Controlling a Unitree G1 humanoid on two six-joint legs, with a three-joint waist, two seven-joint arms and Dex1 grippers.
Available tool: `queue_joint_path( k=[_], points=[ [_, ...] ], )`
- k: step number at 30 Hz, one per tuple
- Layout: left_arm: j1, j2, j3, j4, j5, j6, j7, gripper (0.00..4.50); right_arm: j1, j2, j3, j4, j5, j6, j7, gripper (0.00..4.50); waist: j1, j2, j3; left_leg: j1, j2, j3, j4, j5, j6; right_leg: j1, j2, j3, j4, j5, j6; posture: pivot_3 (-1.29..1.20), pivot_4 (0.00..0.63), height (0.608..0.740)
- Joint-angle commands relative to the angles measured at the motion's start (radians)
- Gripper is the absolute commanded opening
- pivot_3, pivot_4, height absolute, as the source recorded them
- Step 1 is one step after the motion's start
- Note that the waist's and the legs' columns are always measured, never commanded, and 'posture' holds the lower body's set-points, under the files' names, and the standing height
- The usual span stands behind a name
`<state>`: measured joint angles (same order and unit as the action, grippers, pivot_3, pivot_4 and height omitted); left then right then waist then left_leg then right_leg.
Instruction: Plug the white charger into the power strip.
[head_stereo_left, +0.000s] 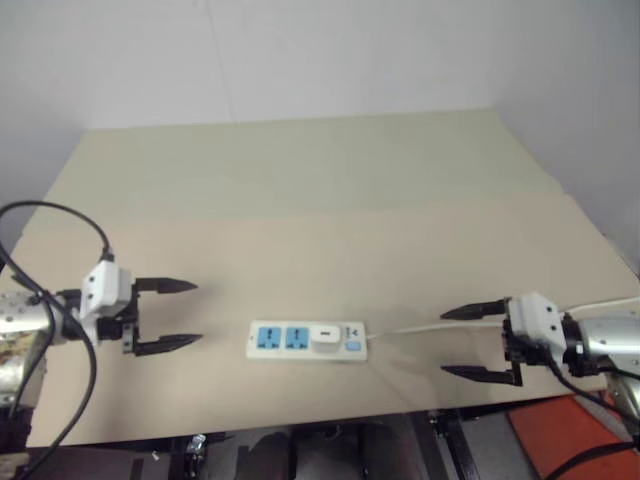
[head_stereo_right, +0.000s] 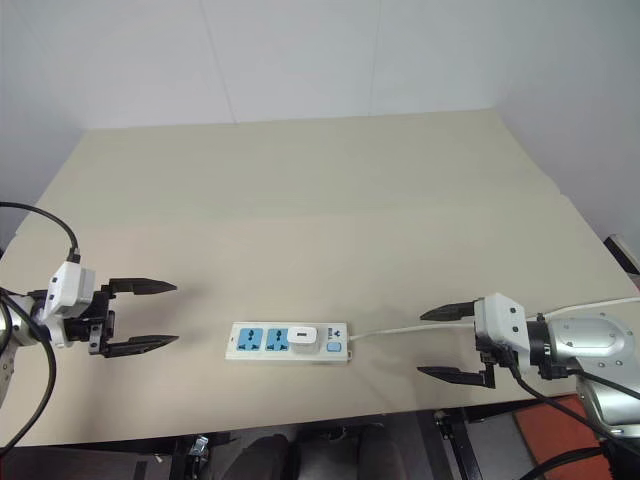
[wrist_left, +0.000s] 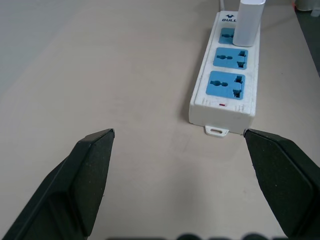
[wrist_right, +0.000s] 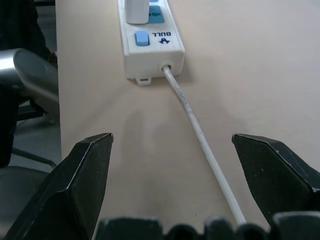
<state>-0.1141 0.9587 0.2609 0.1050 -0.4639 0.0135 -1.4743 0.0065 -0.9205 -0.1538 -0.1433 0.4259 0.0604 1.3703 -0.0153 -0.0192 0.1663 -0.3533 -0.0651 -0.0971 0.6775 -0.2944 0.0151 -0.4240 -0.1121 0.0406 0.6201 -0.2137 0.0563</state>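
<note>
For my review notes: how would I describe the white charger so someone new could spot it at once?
On the beige table, near its front edge, lies the power strip, a flat white bar. The white charger is the small rounded block standing in its socket nearest the blue switch; the other two sockets show bare blue faces.

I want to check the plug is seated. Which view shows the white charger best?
The left wrist view: the white charger stands upright in the power strip. Head views show it small; the right wrist view crops it.
</note>
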Motion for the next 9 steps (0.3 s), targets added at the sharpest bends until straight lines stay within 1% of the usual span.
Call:
queue_joint_path(
  k=[1, 3, 5, 9],
  points=[
    [-0.012, 0.048, 0.033, -0.026, -0.017, 0.016, -0.012, 4.5, 0.031, -0.012, -0.013, -0.031, 0.022, 0.014, 0.008, 4.47, 0.0, 0.0, 0.0, 0.0, 0.0, 0.0, 0.0, 0.0, 0.0, 0.0, 0.0, 0.0, 0.0, 0.0, 0.0, 0.0, 0.15, 0.74],
    [-0.036, 0.061, 0.039, -0.022, -0.044, 0.041, -0.021, 4.5, 0.043, 0.008, -0.026, -0.067, 0.014, 0.015, -0.042, 4.47, 0.003, 0.0, 0.0, 0.0, 0.0, 0.0, 0.0, 0.0, 0.0, 0.0, 0.0, 0.0, 0.0, 0.0, 0.0, 0.0, 0.15, 0.74],
    [-0.062, 0.072, 0.026, 0.004, -0.037, 0.035, -0.04, 4.5, 0.062, 0.022, -0.038, -0.114, 0.028, 0.035, -0.08, 4.47, 0.003, 0.0, 0.0, 0.0, 0.0, 0.0, 0.0, 0.0, 0.0, 0.0, 0.0, 0.0, 0.0, 0.0, 0.0, 0.0, 0.15, 0.74],
    [-0.094, 0.089, 0.014, 0.018, -0.039, 0.05, -0.083, 4.5, 0.122, 0.02, -0.067, -0.191, 0.051, 0.051, -0.101, 4.47, 0.002, 0.0, 0.0, 0.0, 0.0, 0.0, 0.0, 0.0, 0.0, 0.0, 0.0, 0.0, 0.001, 0.0, 0.0, 0.0, 0.15, 0.74]
  ],
)
